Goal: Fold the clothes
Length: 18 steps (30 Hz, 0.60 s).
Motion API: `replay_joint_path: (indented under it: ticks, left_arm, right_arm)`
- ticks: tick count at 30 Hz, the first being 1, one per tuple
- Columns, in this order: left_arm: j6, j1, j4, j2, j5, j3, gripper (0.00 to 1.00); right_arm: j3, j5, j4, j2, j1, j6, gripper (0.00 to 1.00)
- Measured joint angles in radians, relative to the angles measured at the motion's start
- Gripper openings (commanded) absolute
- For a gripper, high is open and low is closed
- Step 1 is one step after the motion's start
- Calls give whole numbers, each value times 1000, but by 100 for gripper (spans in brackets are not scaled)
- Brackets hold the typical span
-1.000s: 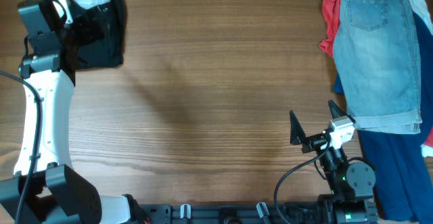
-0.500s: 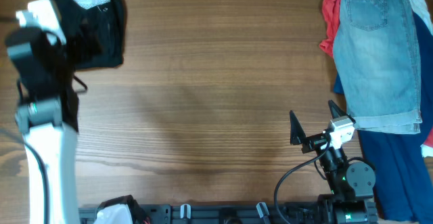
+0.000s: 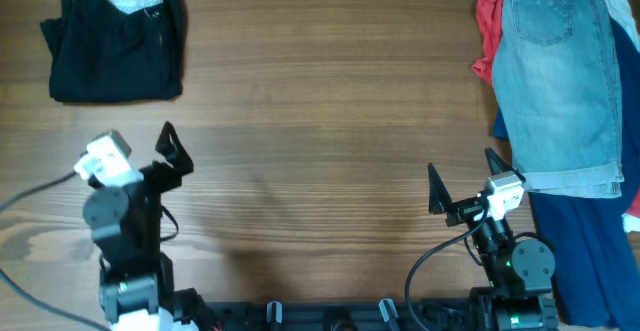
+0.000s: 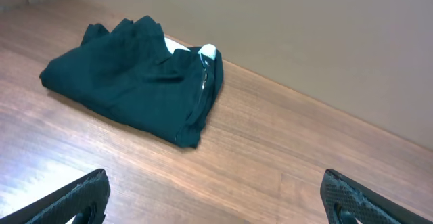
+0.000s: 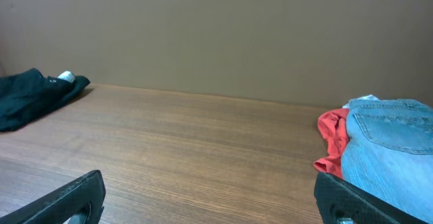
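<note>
Folded black soft-fabric garment (image 3: 115,43) lies on the brown wooden table (image 3: 320,121), ahead of the left claw (image 4: 213,207) and well apart from it. White patch at its far edge, probably a label. Both claws are spread wide and empty. Light-blue denim shorts (image 3: 560,81) lie ahead-right of the right claw (image 3: 461,176).

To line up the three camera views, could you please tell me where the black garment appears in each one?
Overhead: the black garment lies in the top-left corner.
Left wrist: the garment sits upper left.
Right wrist: the garment is at the far left edge, partly cut off.
Shared landmark: its white label, visible in all three.
</note>
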<state>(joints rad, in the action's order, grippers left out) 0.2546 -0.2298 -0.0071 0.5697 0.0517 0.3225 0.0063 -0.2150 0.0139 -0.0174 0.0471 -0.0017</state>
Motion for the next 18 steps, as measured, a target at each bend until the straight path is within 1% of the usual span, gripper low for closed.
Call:
replay_joint_path:
  ticks: [4,9,18]
  left_arm:
    - [11,34,11,-175,0,-105,100]
    - [14,98,31,-330,-13,-156,100]
    - [14,120,-72,-493,-55,-167,100]
  right_arm:
    - [0,0,0,0,0,0,100]
    - [0,0,0,0,0,0,100]
    - [0,0,0,0,0,0,100]
